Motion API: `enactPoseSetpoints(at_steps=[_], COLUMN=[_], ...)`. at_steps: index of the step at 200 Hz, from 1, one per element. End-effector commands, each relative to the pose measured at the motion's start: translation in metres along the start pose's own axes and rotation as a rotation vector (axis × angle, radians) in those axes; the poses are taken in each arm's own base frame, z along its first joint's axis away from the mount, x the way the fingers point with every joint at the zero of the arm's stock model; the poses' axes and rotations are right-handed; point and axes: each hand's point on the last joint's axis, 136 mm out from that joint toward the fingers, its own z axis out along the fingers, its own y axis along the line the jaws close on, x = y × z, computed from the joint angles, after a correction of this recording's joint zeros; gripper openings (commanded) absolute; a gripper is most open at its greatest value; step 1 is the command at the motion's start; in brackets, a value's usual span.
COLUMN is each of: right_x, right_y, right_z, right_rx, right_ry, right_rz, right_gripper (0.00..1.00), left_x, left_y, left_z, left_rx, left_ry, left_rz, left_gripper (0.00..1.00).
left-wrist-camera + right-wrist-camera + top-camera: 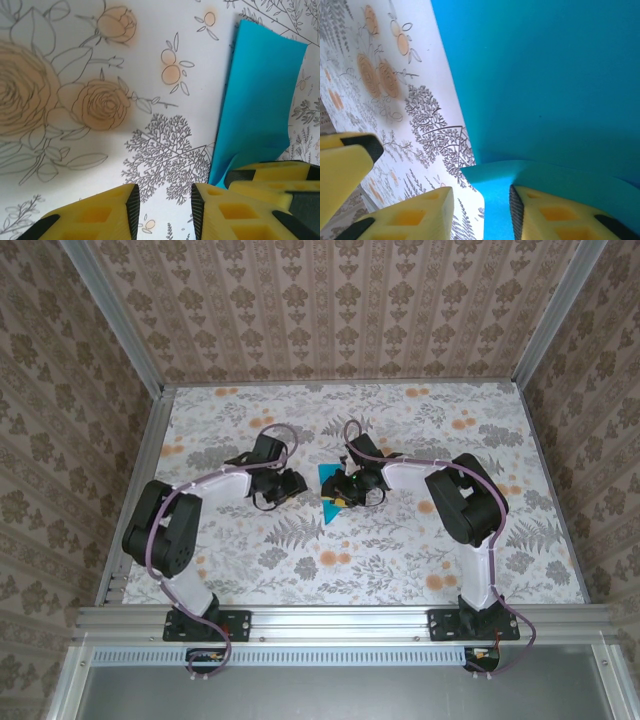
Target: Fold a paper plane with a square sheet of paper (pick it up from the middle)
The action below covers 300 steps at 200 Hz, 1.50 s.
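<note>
Floral tabletop (pixel 300 410); thin turquoise paper (pixel 260 100), folded, edge curled; left pincer (pixel 163 200), right pincer (pixel 480 197) narrowly parted.

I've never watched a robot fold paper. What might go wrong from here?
The blue paper has a curled flap lying between the open jaws of the right gripper; closing there might crease it crookedly. The left gripper is open over bare table, beside the paper, so the sheet may slide. The two grippers sit close together and could bump.

The paper sheet (pixel 545 75) looks thin, smooth and matt.
</note>
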Motion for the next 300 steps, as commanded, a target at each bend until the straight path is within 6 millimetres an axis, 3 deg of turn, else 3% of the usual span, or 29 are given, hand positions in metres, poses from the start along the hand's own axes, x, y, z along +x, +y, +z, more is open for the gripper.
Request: enactPoseSetpoints(at_steps=[1, 36, 79, 178, 300], right_x=[0.004, 0.005, 0.004, 0.004, 0.005], right_y=[-0.036, -0.040, -0.042, -0.043, -0.048], right_z=[0.005, 0.004, 0.003, 0.005, 0.005], right_rx=[0.120, 0.144, 0.154, 0.155, 0.164], right_ry=[-0.008, -0.012, -0.016, -0.012, -0.013], right_rz=[0.041, 0.038, 0.044, 0.046, 0.056], right_gripper=[0.31, 0.15, 0.08, 0.08, 0.08], left_x=[0.004, 0.030, 0.056, 0.076, 0.094], left_y=[-0.016, -0.038, -0.060, -0.047, -0.041], left_z=[-0.007, -0.001, 0.012, 0.037, 0.046], left_rx=[0.059, 0.103, 0.180, 0.122, 0.102], left_ry=[-0.014, 0.038, 0.103, 0.194, 0.244], left_rz=[0.011, 0.063, 0.078, 0.050, 0.063], left_gripper=[0.34, 0.27, 0.19, 0.13, 0.13])
